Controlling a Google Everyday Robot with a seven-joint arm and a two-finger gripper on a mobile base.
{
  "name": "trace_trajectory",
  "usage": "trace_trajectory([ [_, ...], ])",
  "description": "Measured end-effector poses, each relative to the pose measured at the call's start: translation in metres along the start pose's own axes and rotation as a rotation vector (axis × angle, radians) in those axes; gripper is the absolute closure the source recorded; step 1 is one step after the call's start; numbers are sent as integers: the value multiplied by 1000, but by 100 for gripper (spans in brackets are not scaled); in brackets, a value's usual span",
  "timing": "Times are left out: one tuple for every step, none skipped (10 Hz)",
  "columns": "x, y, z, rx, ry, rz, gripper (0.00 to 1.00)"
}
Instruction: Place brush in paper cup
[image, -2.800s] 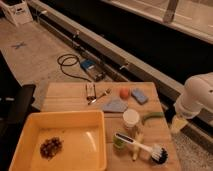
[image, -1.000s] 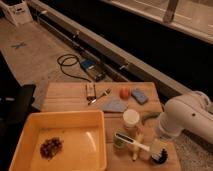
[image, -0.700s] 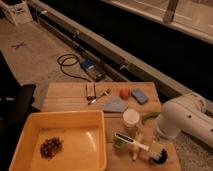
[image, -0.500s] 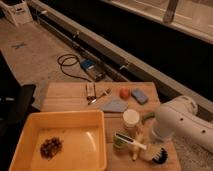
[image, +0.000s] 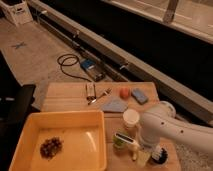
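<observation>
Brush lies propped on other items, right beneath the gripper, whose jaws are apart and hold nothing. Paper cup stands upright just beside the gripper, farther back.

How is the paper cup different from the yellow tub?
The paper cup is small, round and whitish; the yellow tub is big and rectangular. The tub holds dark bits; the cup's inside is unclear. Both sit on the wooden table. The claw is low beside the brush.

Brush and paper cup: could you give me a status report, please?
Open gripper low over brush handle. It lies propped on other items, not in paper cup. Small green cup crowds the handle end.
</observation>
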Motion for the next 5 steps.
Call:
trace_trajectory([
  [-3,0,6,-10,9,-7,27],
  [-5,-2,11,-12,19,-14,38],
  [-7,-6,15,-8,28,-15,50],
  [-7,-8,17,-3,33,-12,58],
  [-7,-12,18,6,36,-6,70],
])
